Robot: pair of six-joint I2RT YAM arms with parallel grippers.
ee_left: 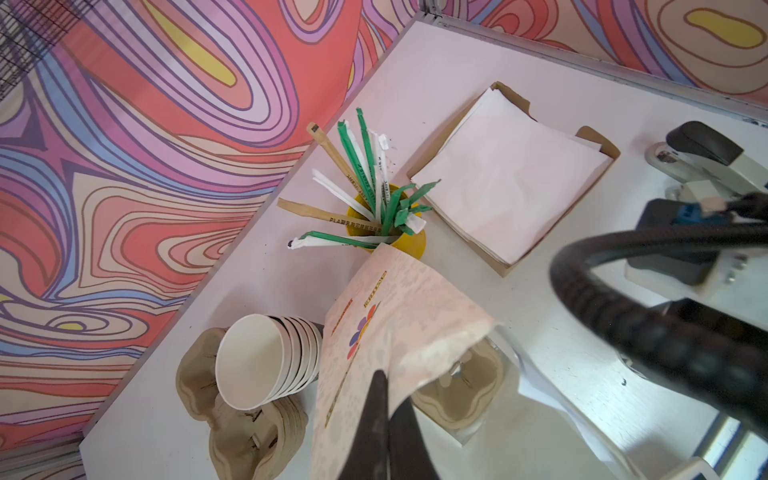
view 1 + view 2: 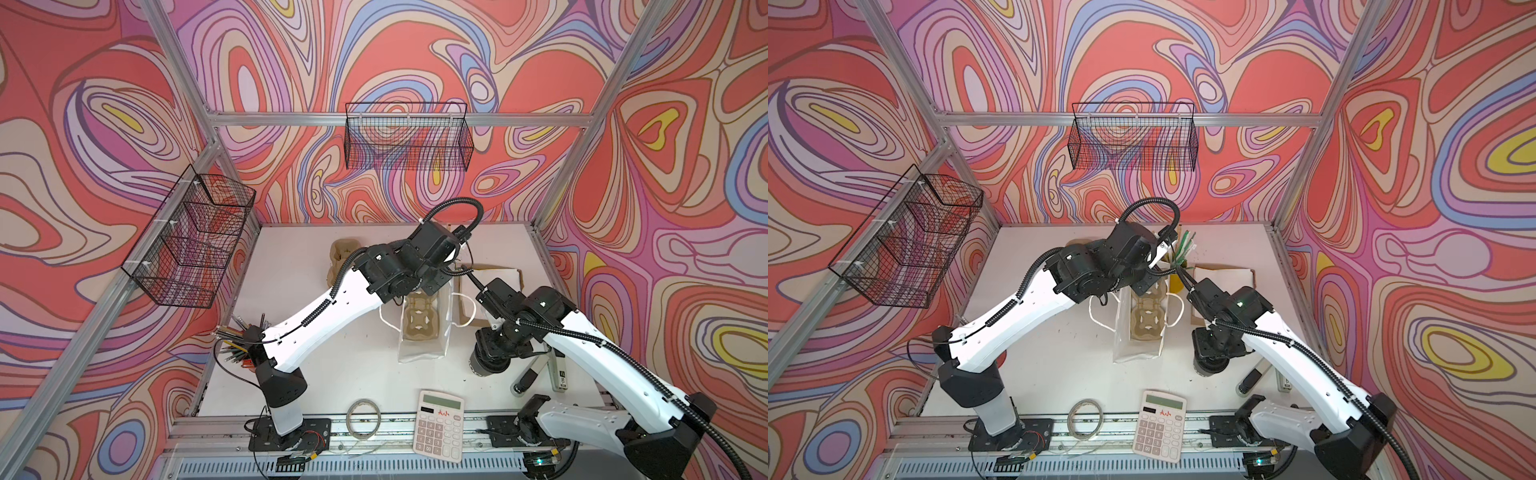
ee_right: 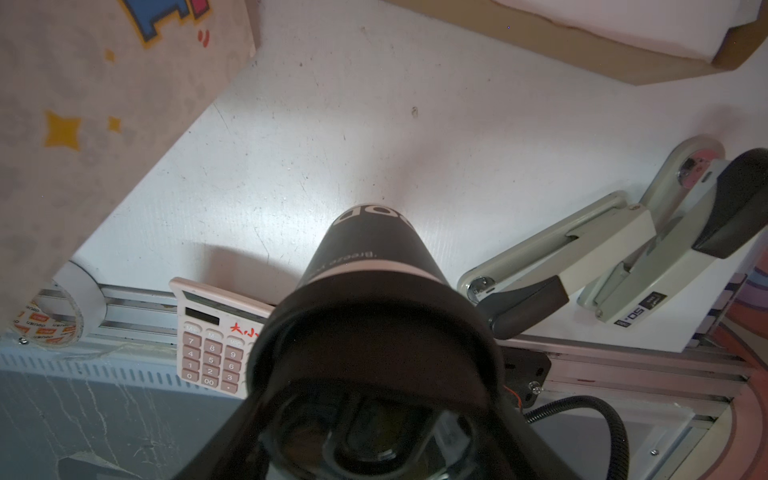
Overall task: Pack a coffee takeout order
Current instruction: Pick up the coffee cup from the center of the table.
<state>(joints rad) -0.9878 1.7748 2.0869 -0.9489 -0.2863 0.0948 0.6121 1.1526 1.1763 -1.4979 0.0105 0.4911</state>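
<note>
L arm hides bag top, cup blurry

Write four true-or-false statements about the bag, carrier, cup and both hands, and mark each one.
1. The carrier sits inside the bag. True.
2. The left hand is open, clear of the bag. False: it is shut on the bag's rim.
3. The right hand holds the black cup. True.
4. The black cup stands in the carrier. False: it is outside the bag, in the right hand.
</note>
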